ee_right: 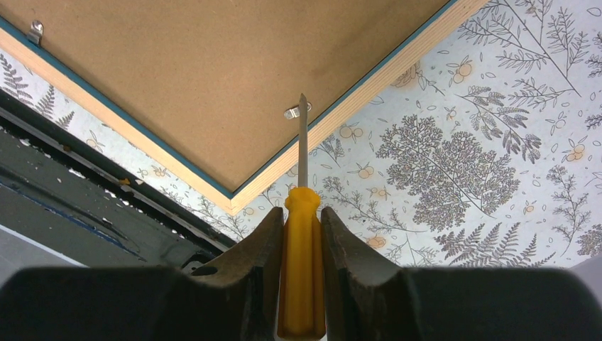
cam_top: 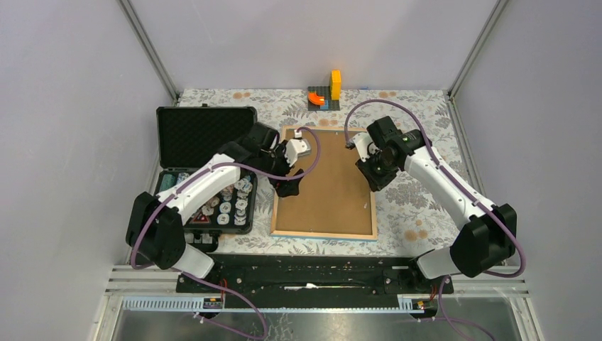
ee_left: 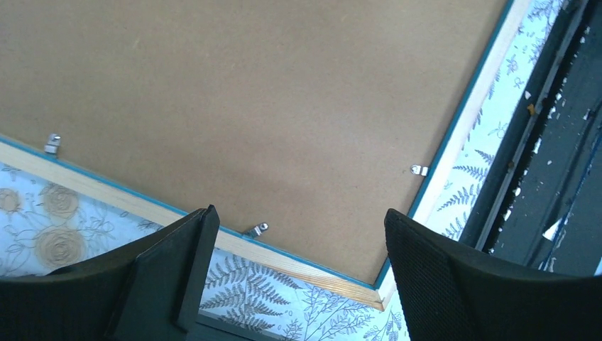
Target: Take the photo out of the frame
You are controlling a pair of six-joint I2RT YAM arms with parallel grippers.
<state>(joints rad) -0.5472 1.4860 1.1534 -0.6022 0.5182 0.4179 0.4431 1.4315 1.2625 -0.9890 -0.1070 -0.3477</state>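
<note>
The frame point(cam_top: 326, 181) lies face down mid-table, its brown fibreboard back point(ee_left: 248, 92) up inside a pale wooden rim. The photo is hidden beneath that back. Small metal clips point(ee_left: 257, 229) sit along the rim. My left gripper point(cam_top: 287, 186) hovers over the frame's left edge; in the left wrist view it point(ee_left: 298, 241) stands open with nothing between its fingers. My right gripper point(cam_top: 375, 174) is above the frame's right edge, shut on a yellow-handled screwdriver point(ee_right: 303, 263). The screwdriver's blade tip rests at a clip point(ee_right: 293, 112) near the frame's corner.
An open black foam-lined case point(cam_top: 206, 131) with a tray of small parts point(cam_top: 220, 202) lies left of the frame. Orange and yellow blocks point(cam_top: 325, 92) stand at the back. A black rail point(cam_top: 312, 273) runs along the near edge.
</note>
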